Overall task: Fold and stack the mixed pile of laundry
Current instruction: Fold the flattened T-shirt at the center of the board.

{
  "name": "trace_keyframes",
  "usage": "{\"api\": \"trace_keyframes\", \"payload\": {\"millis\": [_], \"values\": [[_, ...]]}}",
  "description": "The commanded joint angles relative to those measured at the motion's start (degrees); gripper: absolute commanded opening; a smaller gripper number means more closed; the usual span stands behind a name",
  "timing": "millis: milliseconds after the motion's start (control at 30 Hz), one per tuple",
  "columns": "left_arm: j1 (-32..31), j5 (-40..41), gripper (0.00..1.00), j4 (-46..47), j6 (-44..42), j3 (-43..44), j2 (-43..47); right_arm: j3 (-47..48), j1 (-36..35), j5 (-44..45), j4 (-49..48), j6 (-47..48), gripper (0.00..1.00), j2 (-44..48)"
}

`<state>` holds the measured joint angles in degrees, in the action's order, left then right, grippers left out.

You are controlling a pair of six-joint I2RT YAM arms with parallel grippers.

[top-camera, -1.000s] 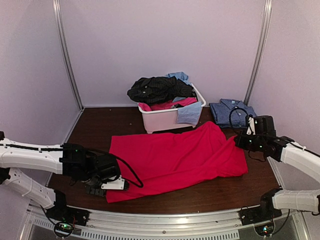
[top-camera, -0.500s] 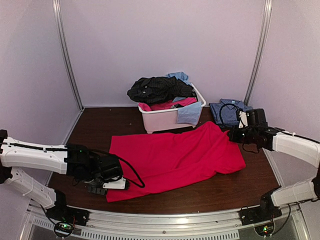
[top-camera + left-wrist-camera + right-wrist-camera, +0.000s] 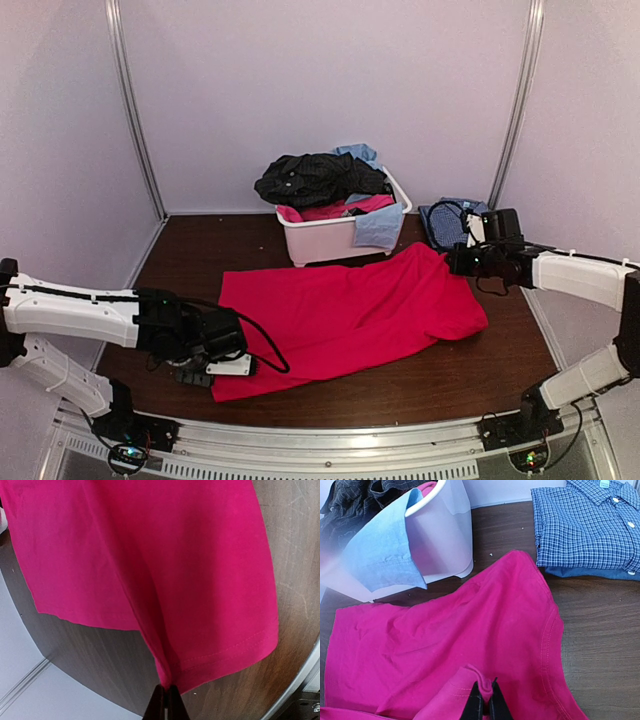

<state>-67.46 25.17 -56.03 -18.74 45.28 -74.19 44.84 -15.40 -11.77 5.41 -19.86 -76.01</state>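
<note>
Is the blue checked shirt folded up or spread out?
Folded. The blue checked shirt lies as a neat flat rectangle, its collar on top.

The dark wooden table (image 3: 180, 260) before me carries a pink-red garment (image 3: 350, 315) spread at its centre, a white tub (image 3: 335, 240) at twelve o'clock, and a folded blue checked shirt (image 3: 585, 525) at two o'clock.

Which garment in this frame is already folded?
The blue checked shirt, neatly squared beside the white tub. The pink-red garment lies spread out; the black garment and light blue cloth are heaped in the tub.
</note>
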Motion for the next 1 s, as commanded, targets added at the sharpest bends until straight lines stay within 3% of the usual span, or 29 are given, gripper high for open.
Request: {"api": "trace_keyframes", "payload": {"millis": [0,533,567,667,700,733,800,867,967], "values": [[0.67,1.59,0.0,1.16,-0.89,-0.69,0.07,2.26,0.12,0.38,-2.95,0.97,0.0,-1.42],[1.47,5.66,0.0,3.86,-1.34,-0.95,-3.05,3.41,0.11,0.87,-4.58,1.07,0.0,-5.78],[1.46,6.28,0.04,4.18,-1.13,-0.86,-3.08,4.08,0.13,0.89,-3.55,1.05,0.06,-6.1],[1.99,8.57,0.65,4.82,1.41,0.54,-2.57,7.17,0.58,-0.26,2.02,0.49,0.39,-6.13],[2.23,9.71,0.8,4.99,2.67,1.75,-2.23,7.8,0.81,-0.31,3.57,-0.11,0.53,-5.41],[2.47,10.85,0.86,5.0,3.77,3.28,-2.05,8.26,1.22,-0.65,4.75,-0.57,0.62,-4.39],[3.35,13.16,0.88,3.9,6.7,7.81,-2.23,9.01,2.45,-1.36,7.22,-0.87,0.76,-1.88],[5.84,14.6,0.91,1.84,10.75,13.52,-3.5,9.48,3.66,-2.79,9.99,-0.64,0.96,1.06],[10.73,9.39,0.93,-2.81,19.04,24.95,-6.35,9.28,5.54,-5.5,15.42,-0.83,1.0,3.79]]}}
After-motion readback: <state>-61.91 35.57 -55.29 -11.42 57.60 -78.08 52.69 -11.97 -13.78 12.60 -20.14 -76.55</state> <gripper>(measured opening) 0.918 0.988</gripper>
